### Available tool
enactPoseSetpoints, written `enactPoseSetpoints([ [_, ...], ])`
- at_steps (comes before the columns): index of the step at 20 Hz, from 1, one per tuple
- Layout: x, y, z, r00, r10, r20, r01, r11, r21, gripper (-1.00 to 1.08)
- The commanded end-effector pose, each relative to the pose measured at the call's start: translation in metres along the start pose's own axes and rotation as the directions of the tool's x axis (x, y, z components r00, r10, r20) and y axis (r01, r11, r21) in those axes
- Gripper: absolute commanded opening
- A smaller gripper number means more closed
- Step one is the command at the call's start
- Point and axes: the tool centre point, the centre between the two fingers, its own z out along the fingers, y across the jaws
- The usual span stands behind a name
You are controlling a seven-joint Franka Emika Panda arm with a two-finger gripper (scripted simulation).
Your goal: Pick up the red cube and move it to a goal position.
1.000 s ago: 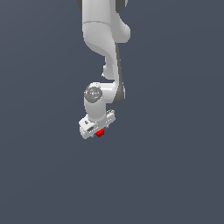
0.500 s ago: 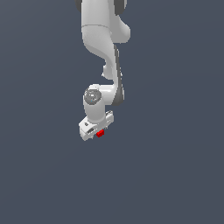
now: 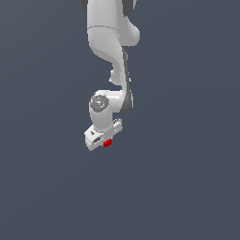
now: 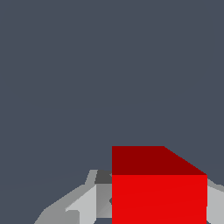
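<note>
Exterior view: the white arm [image 3: 110,51] enters at the top centre of the frame and descends to a rounded wrist joint [image 3: 99,102] just left of centre; below it sits the white hand block, tilted, with its lower end toward the exterior view's left. The gripper [image 3: 106,140] lies at the underside of that block, slightly below and left of the frame's centre; the red cube [image 3: 107,143] shows as a small bright red patch touching the block's lower edge, toward the exterior view's right of the block. The fingers themselves are too small to make out in this view; only the cube's red face protrudes beneath the white housing. The background is a uniform dark blue-grey field; no counter edge or shadow can be distinguished, so contact between cube and any surface cannot be judged.

Wrist view: the red cube [image 4: 159,192] fills the lower centre-right of the frame, with a bright front face and a darker top face; it is cut off by the lower frame edge. Grey and white fingers [image 4: 89,202] appear beside it at the lower left, and a sliver of grey shows at the lower right edge; the cube sits between these two parts with metal against it on both sides; the fingers are thus pinching the cube rather than spread. The remainder of the frame is plain dark blue-grey.
</note>
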Motion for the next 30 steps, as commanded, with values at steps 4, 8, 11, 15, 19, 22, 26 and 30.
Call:
enactPoseSetpoints([
  [4,0.000,0.000,-0.002,1.000,0.000,0.000,0.000,1.000,0.000,-1.00],
  [8,0.003,0.001,-0.012,1.000,0.000,0.000,0.000,1.000,0.000,-1.00],
  [11,0.006,0.002,-0.026,1.000,0.000,0.000,0.000,1.000,0.000,-1.00],
  [15,0.013,0.004,-0.054,1.000,0.000,0.000,0.000,1.000,0.000,-1.00],
  [19,0.022,0.006,-0.089,1.000,0.000,0.000,0.000,1.000,0.000,-1.00],
  [22,0.030,0.008,-0.121,1.000,-0.001,0.000,0.001,1.000,0.000,-1.00],
  [26,0.041,0.012,-0.164,1.000,-0.001,-0.001,0.001,1.000,0.000,-1.00],
  [30,0.052,0.015,-0.207,1.000,-0.001,-0.001,0.001,1.000,0.000,-1.00],
])
